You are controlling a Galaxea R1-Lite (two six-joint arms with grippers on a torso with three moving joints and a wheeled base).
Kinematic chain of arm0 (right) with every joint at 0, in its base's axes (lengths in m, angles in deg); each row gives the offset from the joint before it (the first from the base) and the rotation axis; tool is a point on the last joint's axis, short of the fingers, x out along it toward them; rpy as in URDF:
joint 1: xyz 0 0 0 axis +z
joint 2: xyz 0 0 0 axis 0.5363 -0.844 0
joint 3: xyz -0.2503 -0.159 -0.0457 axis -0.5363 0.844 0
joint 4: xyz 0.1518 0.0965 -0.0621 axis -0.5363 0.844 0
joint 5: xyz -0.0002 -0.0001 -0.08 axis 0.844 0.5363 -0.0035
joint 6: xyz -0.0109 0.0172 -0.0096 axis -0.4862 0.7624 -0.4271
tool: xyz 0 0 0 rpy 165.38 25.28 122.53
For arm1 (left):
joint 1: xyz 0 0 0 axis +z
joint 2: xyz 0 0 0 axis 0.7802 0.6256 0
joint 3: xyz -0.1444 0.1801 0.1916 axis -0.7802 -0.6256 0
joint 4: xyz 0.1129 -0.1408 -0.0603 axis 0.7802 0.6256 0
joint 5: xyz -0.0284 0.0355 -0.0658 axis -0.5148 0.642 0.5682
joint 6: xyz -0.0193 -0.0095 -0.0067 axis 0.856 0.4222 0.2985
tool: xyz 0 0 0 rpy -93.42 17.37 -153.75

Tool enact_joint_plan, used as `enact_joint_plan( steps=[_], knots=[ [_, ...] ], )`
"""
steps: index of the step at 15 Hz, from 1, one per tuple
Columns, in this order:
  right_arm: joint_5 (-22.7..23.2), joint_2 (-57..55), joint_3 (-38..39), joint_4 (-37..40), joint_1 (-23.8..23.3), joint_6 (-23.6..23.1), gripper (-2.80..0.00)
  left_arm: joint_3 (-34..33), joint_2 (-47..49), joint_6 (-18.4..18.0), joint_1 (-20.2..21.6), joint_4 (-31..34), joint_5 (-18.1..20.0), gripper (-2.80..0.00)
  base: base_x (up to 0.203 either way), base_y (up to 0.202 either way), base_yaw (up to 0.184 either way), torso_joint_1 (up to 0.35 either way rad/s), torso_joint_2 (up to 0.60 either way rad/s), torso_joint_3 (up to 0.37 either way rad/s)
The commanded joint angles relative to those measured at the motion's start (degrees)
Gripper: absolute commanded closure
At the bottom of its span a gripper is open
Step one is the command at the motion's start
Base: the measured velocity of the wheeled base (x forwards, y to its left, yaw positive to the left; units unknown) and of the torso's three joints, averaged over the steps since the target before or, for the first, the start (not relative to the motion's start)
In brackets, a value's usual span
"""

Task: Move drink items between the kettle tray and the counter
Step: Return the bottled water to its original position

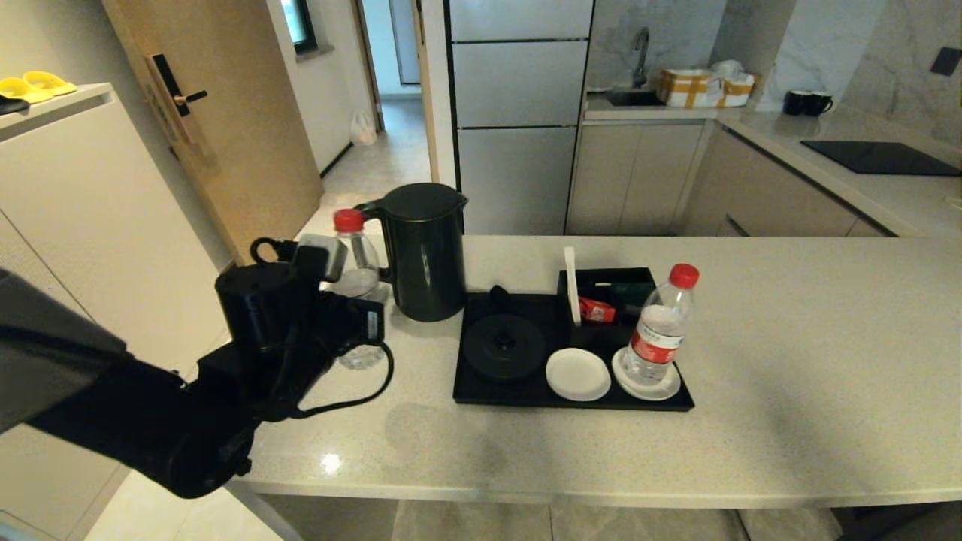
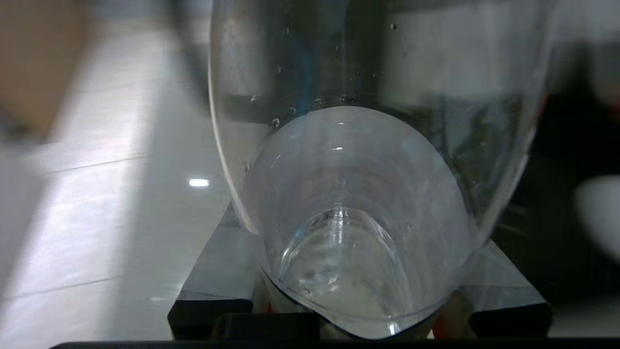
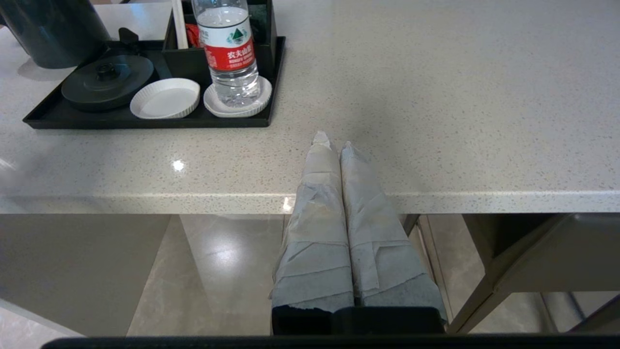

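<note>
Behind the worktop you see a tall grey fridge point(image 1: 518, 113) beside a wooden door point(image 1: 218, 128) with a black handle. At far right a black hob point(image 1: 879, 157) lies on the back counter, with two black mugs point(image 1: 806, 102), a taped cardboard box point(image 1: 703, 86) and a sink tap point(image 1: 640, 52). Yellow slippers point(image 1: 34, 84) rest on the white cabinet point(image 1: 98, 210) to your left.
</note>
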State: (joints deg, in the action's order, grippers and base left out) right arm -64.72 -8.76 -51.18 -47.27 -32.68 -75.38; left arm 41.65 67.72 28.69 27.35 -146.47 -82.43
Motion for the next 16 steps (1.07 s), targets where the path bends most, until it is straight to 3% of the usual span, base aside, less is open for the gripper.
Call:
enact_joint_plan(
  steps=[1,4,9,13,16],
  knots=[
    [0.0,0.1,0.0,0.0,0.0,0.0,0.00,0.2,-8.8,1.3,-9.3,7.5,-0.1,0.00,0.000,0.000,0.000,0.000,0.00,0.000],
    [0.0,0.1,0.0,0.0,0.1,0.0,0.00,3.9,-9.5,4.1,-18.5,14.0,0.0,0.00,0.000,0.000,0.000,0.000,0.00,0.000],
    [0.1,0.1,-0.1,0.0,0.1,0.0,0.00,15.0,2.0,5.4,-26.5,15.1,-2.9,0.00,0.000,0.000,0.000,0.000,0.00,0.000],
    [0.0,0.1,0.0,0.0,0.1,0.0,0.00,27.3,14.4,5.1,-29.8,15.2,-9.3,0.00,0.000,0.000,0.000,0.000,0.00,0.000],
    [0.0,0.1,-0.1,0.0,0.1,0.0,0.00,38.1,22.3,4.8,-30.8,18.1,-10.7,0.00,0.000,0.000,0.000,0.000,0.00,0.000]
  ],
)
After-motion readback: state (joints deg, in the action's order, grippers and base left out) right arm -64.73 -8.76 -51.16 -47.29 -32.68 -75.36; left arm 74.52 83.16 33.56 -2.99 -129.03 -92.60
